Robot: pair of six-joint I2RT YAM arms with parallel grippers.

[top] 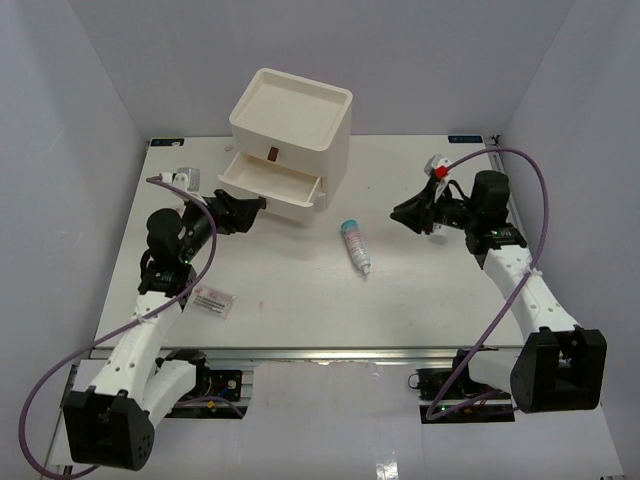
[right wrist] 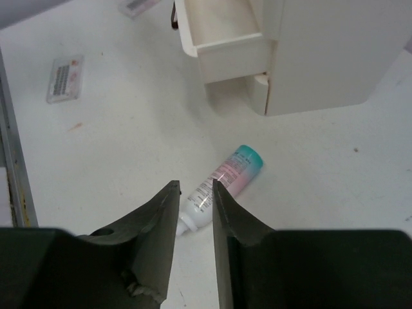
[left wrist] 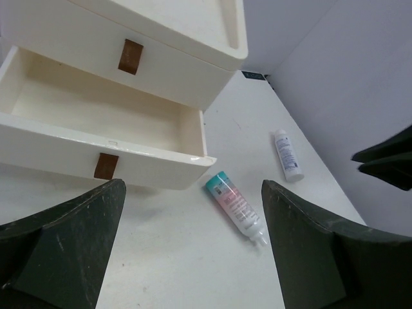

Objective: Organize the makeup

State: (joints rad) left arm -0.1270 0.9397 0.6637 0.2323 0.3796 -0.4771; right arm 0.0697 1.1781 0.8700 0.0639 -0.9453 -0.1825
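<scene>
Fingers (right wrist: 158,244) of the right gripper (right wrist: 196,185) stand nearly together, clamping nothing; the left gripper (left wrist: 193,187) has its fingers wide apart. Just beyond the right fingertips the tube (right wrist: 225,177) lies flat on the table (right wrist: 116,148), long axis diagonal: white cap toward the fingers, teal end toward the drawer chest (right wrist: 322,51). Its label fades from teal to pink. The lower drawer (left wrist: 96,109) is pulled out, cream floor showing.
</scene>
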